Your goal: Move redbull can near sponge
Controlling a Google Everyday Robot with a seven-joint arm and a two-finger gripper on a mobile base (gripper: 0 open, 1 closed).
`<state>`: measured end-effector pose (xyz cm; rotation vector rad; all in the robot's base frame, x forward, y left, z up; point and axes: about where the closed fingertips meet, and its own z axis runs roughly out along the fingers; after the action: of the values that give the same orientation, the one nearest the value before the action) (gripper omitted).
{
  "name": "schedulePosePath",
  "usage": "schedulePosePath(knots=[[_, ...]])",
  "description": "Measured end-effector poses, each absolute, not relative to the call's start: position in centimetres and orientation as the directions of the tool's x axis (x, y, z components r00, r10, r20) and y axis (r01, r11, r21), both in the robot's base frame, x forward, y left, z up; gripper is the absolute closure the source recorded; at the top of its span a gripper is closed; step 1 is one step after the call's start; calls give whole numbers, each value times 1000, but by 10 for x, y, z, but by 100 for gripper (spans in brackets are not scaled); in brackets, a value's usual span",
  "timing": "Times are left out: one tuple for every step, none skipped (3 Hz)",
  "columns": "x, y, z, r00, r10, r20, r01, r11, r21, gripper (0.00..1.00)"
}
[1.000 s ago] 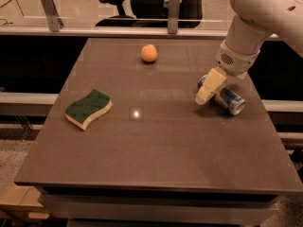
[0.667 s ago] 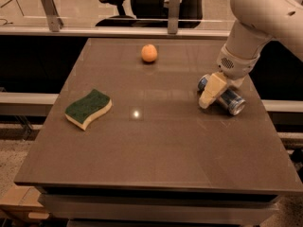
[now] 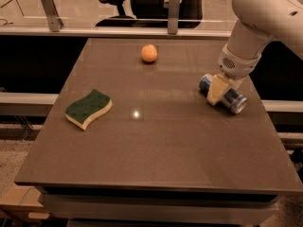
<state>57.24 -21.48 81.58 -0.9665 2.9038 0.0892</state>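
While the brown counter point(image 3: 156, 160) fills most of the view, the white arm point(image 3: 265, 13) comes in from the upper right corner. The sponge point(image 3: 88, 109) lies flat, green side up, on the counter's left half. The redbull can point(image 3: 234, 100) lies on its side near the right edge, well apart from the sponge, with the claw point(image 3: 218, 90) down over its middle, cannot tell if clamped on it or loose. A small orange point(image 3: 149, 53) sits near the back edge.
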Motion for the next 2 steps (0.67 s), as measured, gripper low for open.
schedulePosePath(knots=[[572, -215, 821, -798, -596, -94, -600, 799, 30, 87], [572, -215, 822, -798, -596, -94, -600, 799, 30, 100]])
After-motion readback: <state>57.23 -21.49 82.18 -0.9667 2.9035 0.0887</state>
